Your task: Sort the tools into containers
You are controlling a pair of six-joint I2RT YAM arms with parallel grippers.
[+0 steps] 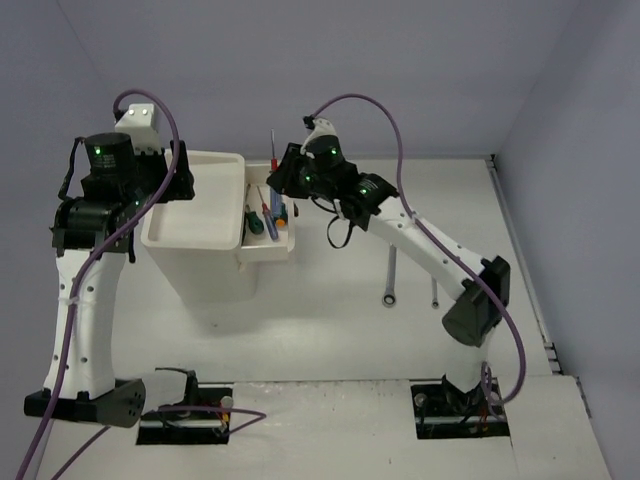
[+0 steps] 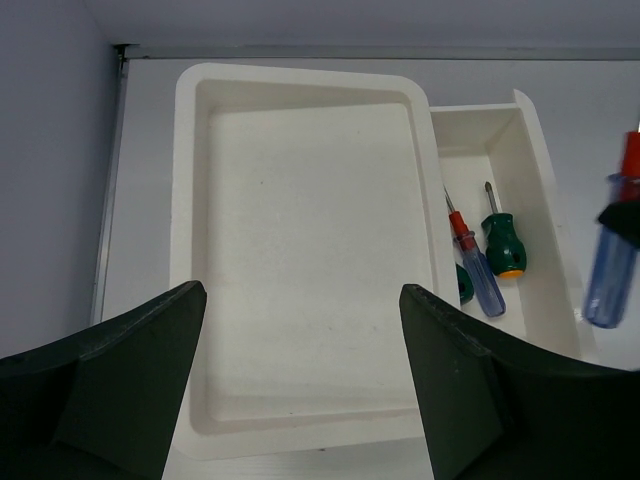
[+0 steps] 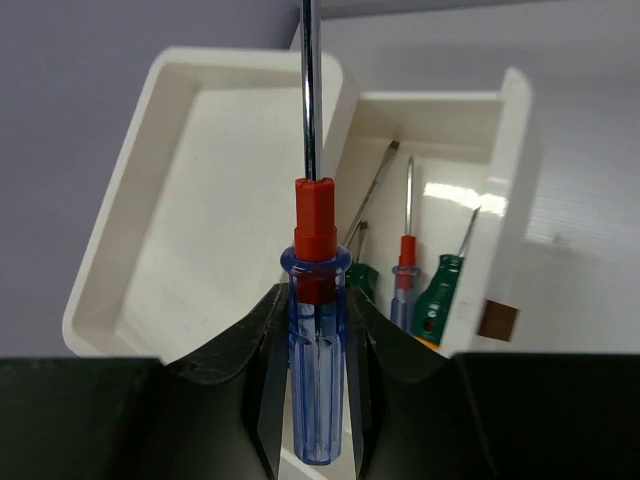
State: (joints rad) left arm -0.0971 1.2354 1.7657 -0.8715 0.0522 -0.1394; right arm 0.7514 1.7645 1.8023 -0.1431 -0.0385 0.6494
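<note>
Over the far end of the open drawer, your right gripper pinches the blue screwdriver, shaft pointing beyond the wall, so releasing here may hang it on the rim; your left gripper gapes empty above the tray

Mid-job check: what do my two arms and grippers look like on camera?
Both the left arm and right arm have white links, black joint housings with green lights, and a purple cable looping off each. The left gripper and right gripper have wide, dark wedge-shaped fingers. No readable markings.
</note>
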